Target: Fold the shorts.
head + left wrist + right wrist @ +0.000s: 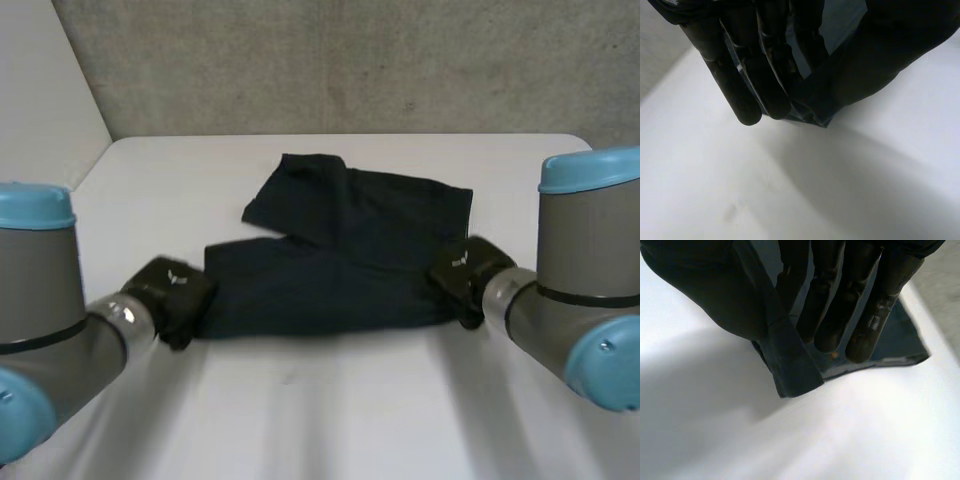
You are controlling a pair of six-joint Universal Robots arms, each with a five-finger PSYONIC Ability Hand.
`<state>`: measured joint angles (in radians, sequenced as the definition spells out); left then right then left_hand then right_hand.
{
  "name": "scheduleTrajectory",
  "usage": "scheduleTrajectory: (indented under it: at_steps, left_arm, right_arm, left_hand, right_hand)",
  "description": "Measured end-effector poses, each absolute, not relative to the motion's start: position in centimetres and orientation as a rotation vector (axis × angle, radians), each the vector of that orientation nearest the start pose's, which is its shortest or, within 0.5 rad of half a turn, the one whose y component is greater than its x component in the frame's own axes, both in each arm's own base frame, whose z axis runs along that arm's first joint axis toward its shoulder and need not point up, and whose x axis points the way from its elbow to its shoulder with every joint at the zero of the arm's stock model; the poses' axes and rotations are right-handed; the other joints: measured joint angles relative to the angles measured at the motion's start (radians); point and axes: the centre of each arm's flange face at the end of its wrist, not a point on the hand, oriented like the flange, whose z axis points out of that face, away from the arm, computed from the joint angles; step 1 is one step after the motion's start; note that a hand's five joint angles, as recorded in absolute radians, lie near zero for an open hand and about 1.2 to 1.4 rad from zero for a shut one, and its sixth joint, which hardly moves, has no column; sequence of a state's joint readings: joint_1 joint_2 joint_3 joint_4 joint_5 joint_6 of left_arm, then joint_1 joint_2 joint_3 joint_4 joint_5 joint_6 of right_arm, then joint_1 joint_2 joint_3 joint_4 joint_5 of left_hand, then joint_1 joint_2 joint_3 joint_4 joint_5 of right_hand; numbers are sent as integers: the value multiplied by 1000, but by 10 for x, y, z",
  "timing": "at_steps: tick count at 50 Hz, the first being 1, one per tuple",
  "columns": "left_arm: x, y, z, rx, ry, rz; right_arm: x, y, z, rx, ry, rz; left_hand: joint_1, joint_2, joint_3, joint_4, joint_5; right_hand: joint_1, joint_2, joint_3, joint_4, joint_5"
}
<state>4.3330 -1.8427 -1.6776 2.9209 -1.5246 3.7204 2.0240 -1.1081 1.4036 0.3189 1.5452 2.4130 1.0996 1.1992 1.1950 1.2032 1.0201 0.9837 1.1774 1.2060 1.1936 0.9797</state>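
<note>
Dark navy shorts (335, 255) lie spread on the white table (320, 420), their near edge lifted and stretched between my two hands. My left hand (172, 296) pinches the near left corner of the shorts (815, 107) between its fingers (747, 95) and thumb. My right hand (468, 278) is shut on the near right corner of the shorts (790, 365), with the cloth caught between its thumb and fingers (860, 335). One leg points away toward the far left.
A bare concrete wall (350, 60) runs along the table's far edge. Open white table lies in front of the shorts and on both sides.
</note>
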Motion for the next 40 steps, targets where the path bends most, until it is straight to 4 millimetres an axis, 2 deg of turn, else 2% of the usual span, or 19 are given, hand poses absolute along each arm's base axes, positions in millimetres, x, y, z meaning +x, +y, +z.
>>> scheduleTrajectory:
  at_steps: [3,4,10,15,19,20,22,23,24,25,27,28,33,38,40]
  left_arm:
    - [-225,-199,191,1340,2445,-1334]
    - [-221,-187,194,1374,2455,-1278]
    - [-207,-155,200,1502,2470,-1146]
    - [-205,-147,198,1564,2506,-1136]
    - [-212,-150,200,1607,2515,-1216]
    - [-213,-151,201,1612,2512,-1236]
    - [-216,-154,203,1618,2502,-1282]
    - [-220,-161,208,1612,2472,-1367]
    - [-222,-165,210,1605,2456,-1407]
    - [-225,-172,215,1588,2422,-1481]
    - [-228,-179,219,1567,2390,-1550]
    - [-232,-192,224,1526,2340,-1655]
    - [-243,-230,231,1394,2248,-1888]
    - [-252,-262,220,1315,2270,-1974]
    - [-259,-280,206,1294,2315,-1982]
  right_arm:
    - [261,-230,187,-1723,2394,-1358]
    - [256,-219,187,-1786,2391,-1277]
    - [240,-179,190,-1995,2320,-1034]
    - [235,-165,186,-2039,2272,-969]
    - [233,-164,182,-2028,2267,-957]
    - [233,-164,182,-2026,2268,-959]
    - [233,-165,181,-2022,2268,-967]
    - [233,-167,180,-2015,2269,-985]
    - [234,-167,179,-2013,2269,-994]
    - [234,-169,179,-2010,2269,-1010]
    - [234,-170,178,-2007,2269,-1022]
    - [235,-171,177,-2004,2268,-1038]
    - [235,-172,175,-1998,2268,-1059]
    - [235,-171,172,-1997,2267,-1067]
    - [235,-170,170,-1998,2264,-1074]
  left_hand:
    - [0,0,0,0,0]
    - [0,0,0,0,0]
    - [0,0,0,0,0]
    - [0,0,0,0,0]
    - [0,0,0,0,0]
    - [-32,-87,-86,-81,-74]
    - [-65,-141,-138,-145,-137]
    - [-368,-412,-405,-417,-407]
    - [-368,-412,-405,-417,-407]
    - [-607,-657,-648,-658,-649]
    - [-612,-663,-648,-665,-657]
    - [-627,-711,-700,-722,-715]
    - [-627,-712,-701,-723,-715]
    - [-623,-710,-700,-720,-710]
    - [-623,-708,-699,-719,-705]
  right_hand:
    - [0,0,0,0,0]
    - [0,0,0,0,0]
    - [0,0,0,0,0]
    - [0,0,0,0,0]
    - [0,0,0,0,0]
    - [0,0,0,0,0]
    - [0,0,0,0,0]
    - [0,0,0,0,0]
    - [0,0,0,0,0]
    - [0,0,0,0,0]
    - [0,0,0,0,0]
    - [0,0,0,0,0]
    - [0,0,0,0,0]
    - [0,0,0,0,0]
    - [0,0,0,0,0]
